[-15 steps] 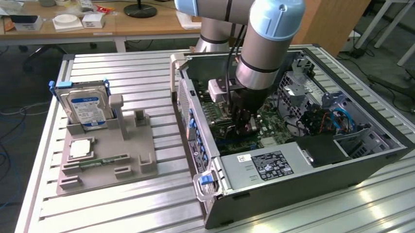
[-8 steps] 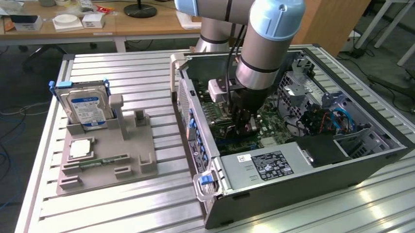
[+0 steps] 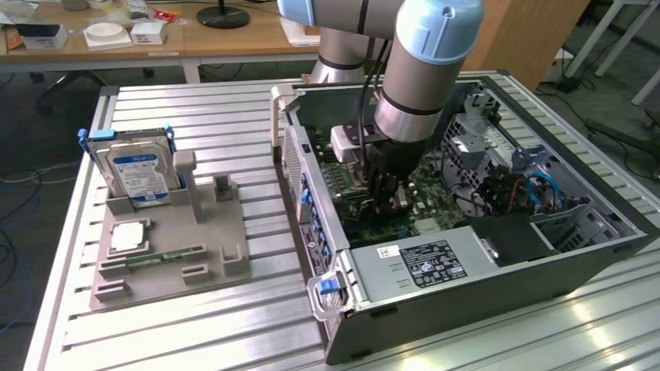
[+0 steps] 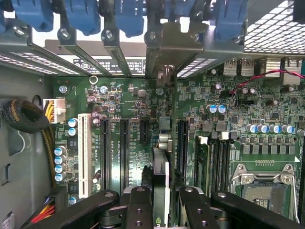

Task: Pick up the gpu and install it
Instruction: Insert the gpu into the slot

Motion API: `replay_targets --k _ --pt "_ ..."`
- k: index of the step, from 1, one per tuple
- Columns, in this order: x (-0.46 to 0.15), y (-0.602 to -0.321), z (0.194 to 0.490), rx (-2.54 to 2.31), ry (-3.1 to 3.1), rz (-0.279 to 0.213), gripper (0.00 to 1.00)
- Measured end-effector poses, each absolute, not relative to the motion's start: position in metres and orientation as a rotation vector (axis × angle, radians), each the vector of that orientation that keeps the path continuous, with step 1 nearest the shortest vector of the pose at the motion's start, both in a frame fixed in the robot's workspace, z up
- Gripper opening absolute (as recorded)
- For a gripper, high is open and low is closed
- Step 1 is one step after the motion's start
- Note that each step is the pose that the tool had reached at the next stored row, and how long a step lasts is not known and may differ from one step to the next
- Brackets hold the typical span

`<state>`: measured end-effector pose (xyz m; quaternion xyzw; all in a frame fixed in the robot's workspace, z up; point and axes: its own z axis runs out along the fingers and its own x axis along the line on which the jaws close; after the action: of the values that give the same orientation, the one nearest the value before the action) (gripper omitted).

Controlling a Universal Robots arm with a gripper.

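Wrist view, nearest: two black jointed fingers [image 4: 136, 210] with round rivets, clenched on the gpu [image 4: 161, 183]. The gpu is a thin flat card seen edge-on, dark with a pale metallic edge, standing upright between the fingers directly above the green motherboard [image 4: 143, 102] and running in line with its long black expansion slots [image 4: 123, 152]. A white slot [image 4: 84, 155] lies parallel to these. Beyond, a bare processor socket [image 4: 264, 188] with a silver frame, rows of blue-topped cylindrical capacitors [image 4: 267, 129], and a braided black cable bundle [image 4: 21, 117]. Farthest, blue plastic slot latches [image 4: 128, 14] over the perforated metal rear wall.

Exterior view: the gripper [image 3: 384, 202] reaches down into the open grey steel computer case [image 3: 464, 286], which lies on its side on a ribbed aluminium table [image 3: 206, 332]. A grey power supply [image 3: 428, 261] with a black label occupies the near corner of the case. To the exterior view's left, a grey moulded parts holder [image 3: 170, 247] carries an upright silver, blue-labelled hard drive [image 3: 139, 174], a square processor [image 3: 129, 236] and a narrow green memory stick [image 3: 165, 255]. Behind stands a wooden desk [image 3: 206, 42].
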<state>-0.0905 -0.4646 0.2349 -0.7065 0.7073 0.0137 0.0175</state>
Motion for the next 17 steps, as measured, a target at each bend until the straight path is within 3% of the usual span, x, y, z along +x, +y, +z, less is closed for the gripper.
replay_targets --k 17 --pt "-0.0910 -0.4646 0.2333 -2.195 2.197 0.042 0.26"
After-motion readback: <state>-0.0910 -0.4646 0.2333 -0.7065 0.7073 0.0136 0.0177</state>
